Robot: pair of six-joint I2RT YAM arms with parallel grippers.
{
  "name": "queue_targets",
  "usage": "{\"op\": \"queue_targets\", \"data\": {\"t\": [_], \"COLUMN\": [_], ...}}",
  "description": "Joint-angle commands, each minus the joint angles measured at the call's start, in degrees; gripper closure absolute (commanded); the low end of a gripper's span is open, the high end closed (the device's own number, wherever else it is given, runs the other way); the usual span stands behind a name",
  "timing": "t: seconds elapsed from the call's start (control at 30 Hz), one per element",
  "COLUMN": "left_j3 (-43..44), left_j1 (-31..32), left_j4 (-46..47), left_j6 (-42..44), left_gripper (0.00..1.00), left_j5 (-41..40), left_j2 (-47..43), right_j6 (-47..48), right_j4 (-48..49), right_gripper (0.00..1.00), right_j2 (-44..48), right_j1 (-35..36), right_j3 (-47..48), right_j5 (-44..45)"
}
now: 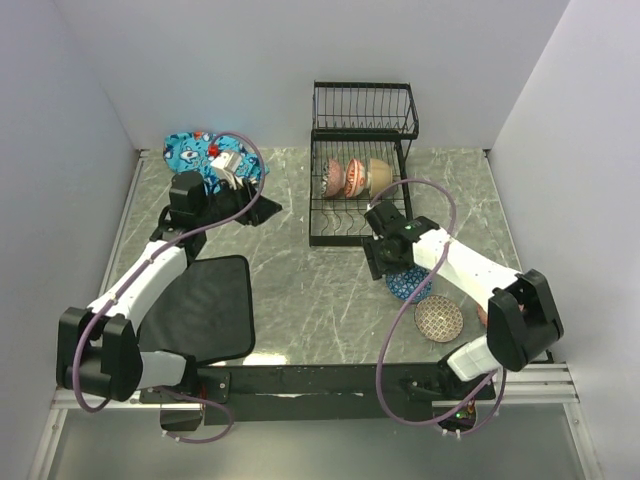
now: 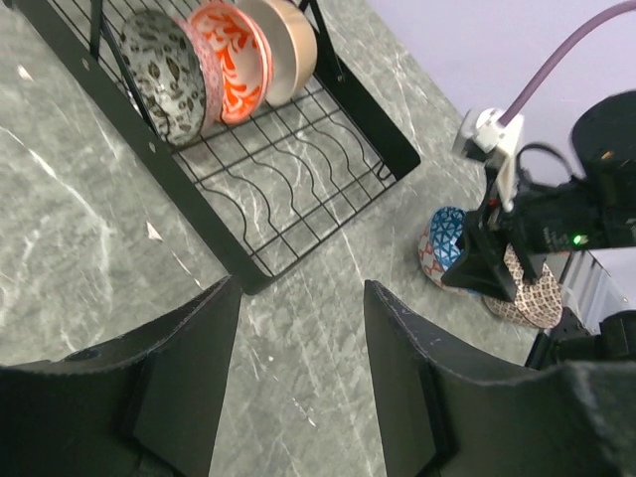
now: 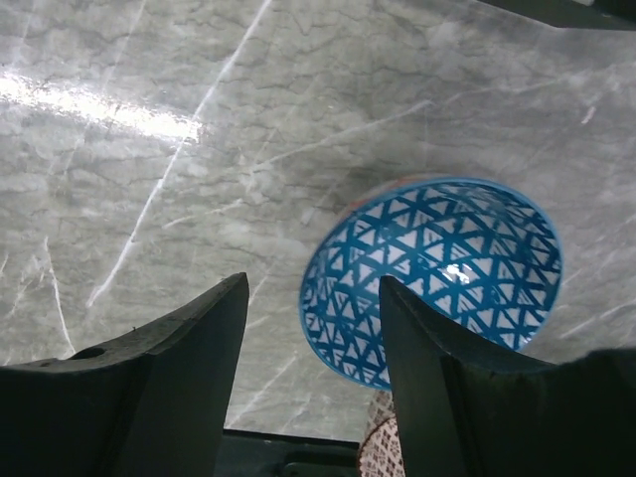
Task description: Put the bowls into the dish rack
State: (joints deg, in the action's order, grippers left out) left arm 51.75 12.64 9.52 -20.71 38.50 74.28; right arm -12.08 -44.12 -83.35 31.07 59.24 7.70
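Observation:
The black wire dish rack stands at the back middle. Its lower tier holds three bowls on edge: black-and-white, red-orange floral and cream. The blue patterned bowl lies on the table in front of the rack. My right gripper is open just above it, its fingers straddling the bowl's left rim. The brown dotted bowl sits beside it, nearer me. My left gripper is open and empty over bare table, left of the rack. The salmon-orange bowl is mostly hidden behind my right arm.
A blue patterned cloth with small items lies at the back left. A black mat lies at the front left under my left arm. White walls close in the table on three sides.

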Motion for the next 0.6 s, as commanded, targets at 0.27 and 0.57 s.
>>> {"op": "queue_targets", "data": {"t": [0.27,0.57], "left_j3": [-0.95,-2.0], "left_j1": [-1.13,-2.1], "left_j4": [1.29,1.38], "left_j6": [-0.21,-0.38], "left_gripper": [0.4,0.39], "left_j5": [-1.76,-2.11], "left_j2": [-3.27,-4.41], "right_j6": [-5.59,-7.26], "right_j4": [-0.79,-1.32], "right_gripper": [0.46,0.74], "right_j2": [-4.62,-6.47], "right_j1": [3.03,3.91], "right_j3": [2.55,2.01], "right_j5": [5.91,7.94]}}
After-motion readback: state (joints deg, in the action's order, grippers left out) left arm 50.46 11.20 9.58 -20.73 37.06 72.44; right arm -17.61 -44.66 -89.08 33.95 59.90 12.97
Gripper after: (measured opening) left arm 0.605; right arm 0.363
